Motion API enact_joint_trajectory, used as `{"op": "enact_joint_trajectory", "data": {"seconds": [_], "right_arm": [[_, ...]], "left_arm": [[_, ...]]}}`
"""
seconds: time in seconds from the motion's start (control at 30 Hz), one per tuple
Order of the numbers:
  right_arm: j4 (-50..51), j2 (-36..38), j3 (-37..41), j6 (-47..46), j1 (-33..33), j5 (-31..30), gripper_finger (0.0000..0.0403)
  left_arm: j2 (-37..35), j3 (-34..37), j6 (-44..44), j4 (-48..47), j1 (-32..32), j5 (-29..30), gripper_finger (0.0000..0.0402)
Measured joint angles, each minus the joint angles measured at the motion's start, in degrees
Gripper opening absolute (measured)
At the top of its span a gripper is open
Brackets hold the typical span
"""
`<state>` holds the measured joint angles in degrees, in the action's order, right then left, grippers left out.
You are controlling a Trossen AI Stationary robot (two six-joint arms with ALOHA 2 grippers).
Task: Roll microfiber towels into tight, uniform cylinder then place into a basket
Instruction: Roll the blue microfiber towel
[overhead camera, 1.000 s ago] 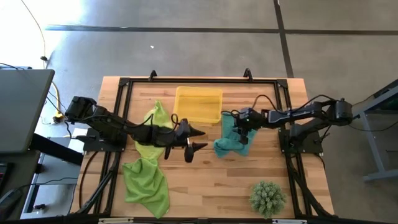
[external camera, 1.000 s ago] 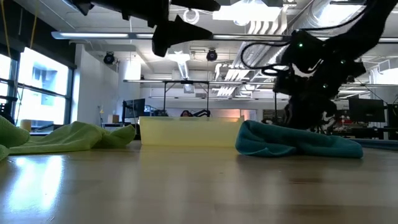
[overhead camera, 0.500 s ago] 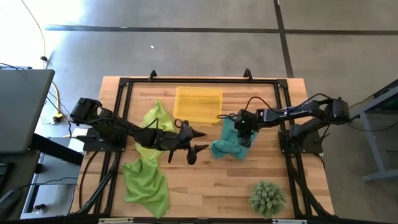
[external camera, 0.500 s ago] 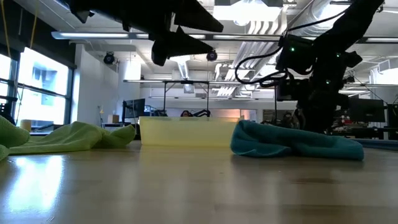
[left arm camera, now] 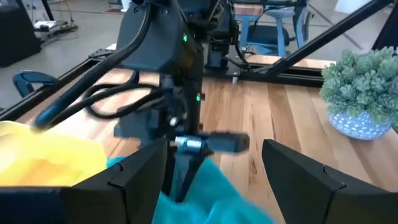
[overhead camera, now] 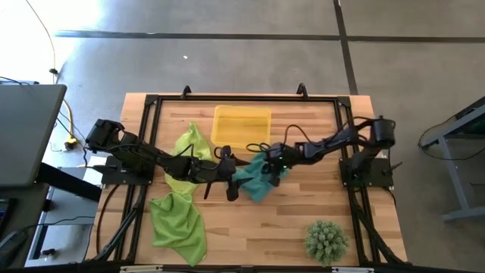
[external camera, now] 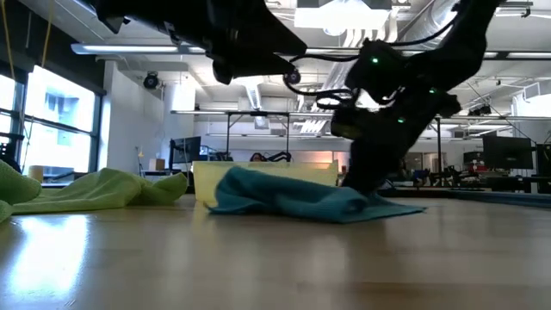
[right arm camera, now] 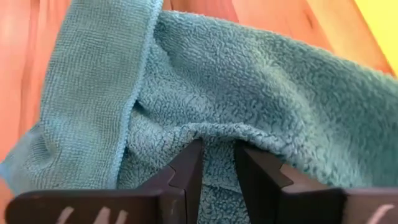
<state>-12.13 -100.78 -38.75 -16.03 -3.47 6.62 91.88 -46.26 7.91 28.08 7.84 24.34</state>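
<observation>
The teal towel point(overhead camera: 254, 182) lies crumpled on the table's middle, just near of the yellow basket point(overhead camera: 241, 127). My right gripper point(overhead camera: 271, 168) is part open on it, reaching in from the table's right. My left gripper point(overhead camera: 236, 176) hovers open above the towel's left part and touches nothing; in the low view it hangs high point(external camera: 254, 43) over the cloth point(external camera: 293, 198). Two lime-green towels lie loose at the left, one beside the basket point(overhead camera: 189, 152) and one nearer the front point(overhead camera: 179, 224). My right gripper pushes its two parted fingertips into the teal towel point(right arm camera: 217, 140) under a raised fold. The fingers slant down onto it from the table's right. The rest of the cloth lies slack on the table and trails toward the left point(external camera: 250, 191).
A spiky green plant in a pot point(overhead camera: 326, 241) stands at the front right. The black frame rails point(overhead camera: 148, 136) run along the table's sides and back. Bare wood shows between the teal towel and the plant.
My right gripper has moved toward the table's left and a little down, still part open against the teal towel. It has dragged the cloth along the table under my left gripper. The towel now lies flatter and more stretched out. My left gripper has rolled slightly.
</observation>
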Motion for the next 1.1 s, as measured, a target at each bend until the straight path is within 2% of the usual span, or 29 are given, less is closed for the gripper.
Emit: {"op": "enact_joint_trajectory", "data": {"seconds": [0.13, 0.23, 0.3, 0.4, 0.5, 0.6, 0.7, 0.87, 1.1], "right_arm": [[0.9, -3.8, -6.5, -5.8, 0.6, -0.1, 0.0089], [3.0, -5.4, -11.1, -6.0, 0.7, 0.7, 0.0089], [6.2, -5.2, -14.4, -1.9, 0.7, 0.8, 0.0089], [17.3, -4.6, -20.0, 5.2, 0.3, 1.0, 0.0089], [27.8, -4.2, -24.7, 11.9, 0.2, 1.0, 0.0089], [33.6, -3.7, -28.0, 19.3, 0.8, 1.0, 0.0089], [37.6, -3.8, -28.6, 23.5, 2.0, 1.0, 0.0089], [42.5, -3.8, -26.9, 25.1, 4.5, 0.6, 0.0089], [40.1, -3.8, -21.2, 29.0, 7.9, -4.2, 0.0089]], "left_arm": [[0.0, 0.0, 1.0, -1.2, 0.0, 0.3, 0.0254], [0.0, 0.0, 2.2, -5.9, 0.1, 0.3, 0.0254], [0.0, 0.0, 4.1, -9.4, 0.3, 0.3, 0.0254], [0.0, 0.0, 9.5, -13.4, 0.3, 0.3, 0.0254], [0.0, 0.0, 17.1, -15.0, 0.3, 0.3, 0.0254], [0.0, 0.0, 21.3, -15.0, 1.1, 0.4, 0.0254], [0.7, 0.0, 23.2, -14.9, 2.4, 0.3, 0.0254], [2.2, 0.0, 21.6, -15.2, 4.5, 0.3, 0.0254], [4.5, -0.1, 23.4, -16.9, 6.5, 0.3, 0.0254]]}}
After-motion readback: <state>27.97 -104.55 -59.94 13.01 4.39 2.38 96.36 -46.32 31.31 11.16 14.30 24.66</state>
